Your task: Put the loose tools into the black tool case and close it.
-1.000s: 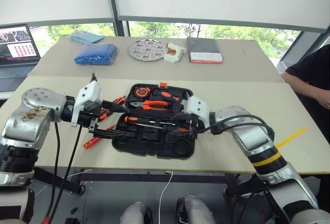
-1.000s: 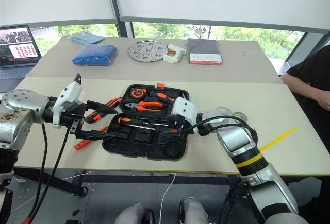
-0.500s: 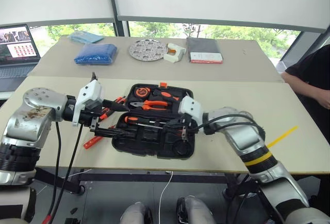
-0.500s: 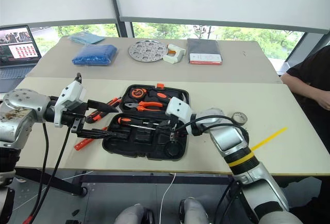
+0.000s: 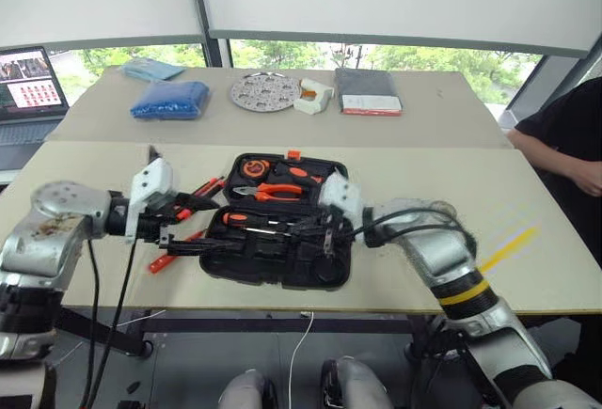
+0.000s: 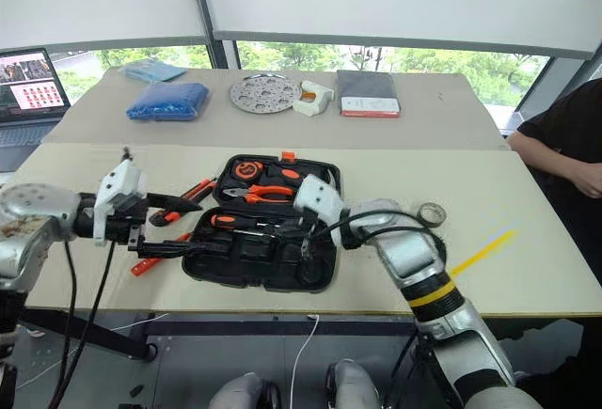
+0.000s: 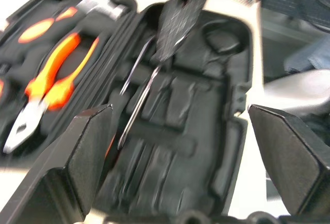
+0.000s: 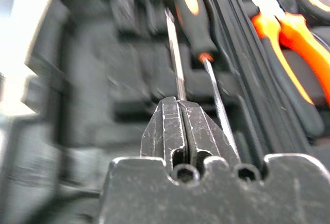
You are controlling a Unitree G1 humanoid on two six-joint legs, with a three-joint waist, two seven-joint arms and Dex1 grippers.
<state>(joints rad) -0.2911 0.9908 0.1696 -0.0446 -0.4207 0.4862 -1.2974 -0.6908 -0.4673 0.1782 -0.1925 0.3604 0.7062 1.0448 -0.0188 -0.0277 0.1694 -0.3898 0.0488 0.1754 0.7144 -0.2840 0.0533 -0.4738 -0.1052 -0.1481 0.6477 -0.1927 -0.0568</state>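
The black tool case (image 5: 246,263) lies open in the middle of the near table. My right gripper (image 5: 323,237) reaches over its front half, shut on the thin steel shaft of a screwdriver (image 8: 174,59) whose handle is hidden. A second screwdriver (image 8: 194,23) with an orange-and-black handle lies in a recess beside it. My left gripper (image 5: 200,227) hangs open at the case's left edge, holding nothing. Two loose orange-and-black tools (image 5: 205,188) (image 5: 167,259) lie on the table left of the case. The small tape roll (image 6: 432,212) sits to the right of my right arm.
Orange pliers (image 5: 275,192) and a hammer sit in the case's far half. The far table holds a blue bag (image 5: 171,99), a round metal disc (image 5: 262,91) and a grey book (image 5: 367,90). A laptop (image 5: 30,89) stands at left. A person (image 5: 564,136) is at right.
My right gripper has moved further left over the case and risen a little, with its fingers now together on the shaft. My left gripper has drifted left and down, still open.
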